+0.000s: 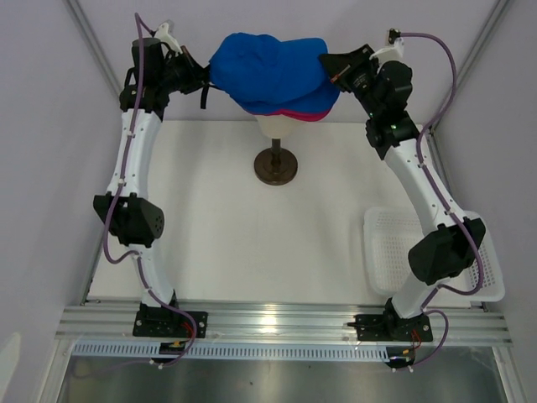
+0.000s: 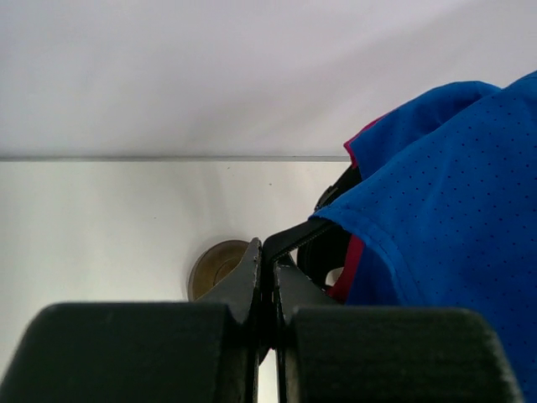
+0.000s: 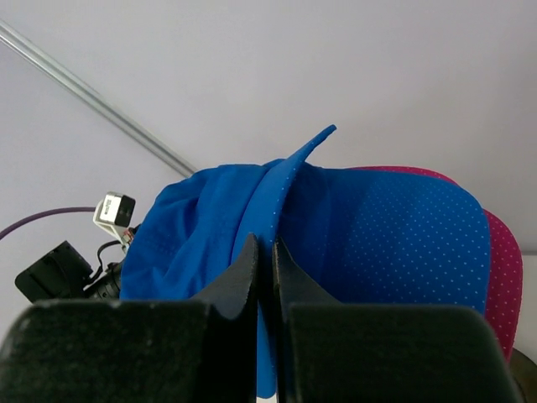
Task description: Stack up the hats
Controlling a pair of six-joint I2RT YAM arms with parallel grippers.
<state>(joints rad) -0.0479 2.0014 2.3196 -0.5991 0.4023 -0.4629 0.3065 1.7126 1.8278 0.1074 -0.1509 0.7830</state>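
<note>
A royal blue hat [image 1: 264, 67] hangs stretched between my two grippers, just above the cream mannequin head [image 1: 273, 128]. My left gripper [image 1: 201, 84] is shut on its black back strap [image 2: 294, 235]. My right gripper [image 1: 329, 69] is shut on a fold of the same hat's blue fabric [image 3: 210, 227]. Under it on the head sit another blue hat [image 3: 403, 243] and a magenta-pink hat [image 1: 299, 116], whose edge shows below the blue. In the left wrist view the blue hat [image 2: 453, 210] fills the right side, with the pink hat [image 2: 359, 262] peeking out.
The head stands on a dark round stand [image 1: 275, 166] at the back middle of the white table [image 1: 218, 243]. A white mesh basket [image 1: 386, 243] lies at the right, partly under the right arm. Pale walls close in the back and sides.
</note>
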